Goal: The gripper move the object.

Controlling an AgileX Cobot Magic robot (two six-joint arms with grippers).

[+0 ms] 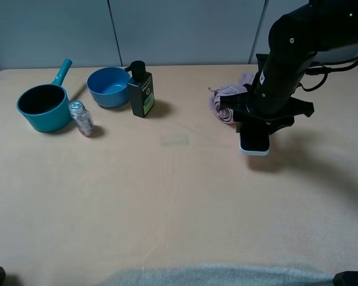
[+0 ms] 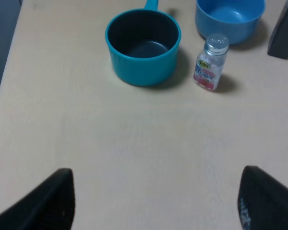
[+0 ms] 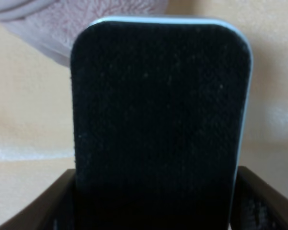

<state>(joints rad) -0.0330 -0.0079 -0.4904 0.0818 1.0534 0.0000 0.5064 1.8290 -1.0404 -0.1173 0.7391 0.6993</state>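
The object (image 1: 254, 143) is a flat block with a black top on a white base, lying next to the rolled pink towel (image 1: 227, 101) at the right of the table. My right gripper (image 1: 255, 128) reaches down over it from the bulky black arm. In the right wrist view the object (image 3: 158, 105) fills the frame. Both dark fingers (image 3: 57, 203) press against its long sides, so the gripper (image 3: 153, 206) is shut on it. I cannot tell whether it rests on the table or is just off it. My left gripper (image 2: 156, 206) is open and empty over bare table.
At the back left stand a teal saucepan (image 1: 43, 106), a small clear jar (image 1: 81, 117), a blue bowl (image 1: 108, 86) and a dark pump bottle (image 1: 141, 90). The left wrist view shows the saucepan (image 2: 143, 45), jar (image 2: 211, 69) and bowl (image 2: 229, 17) ahead of it.
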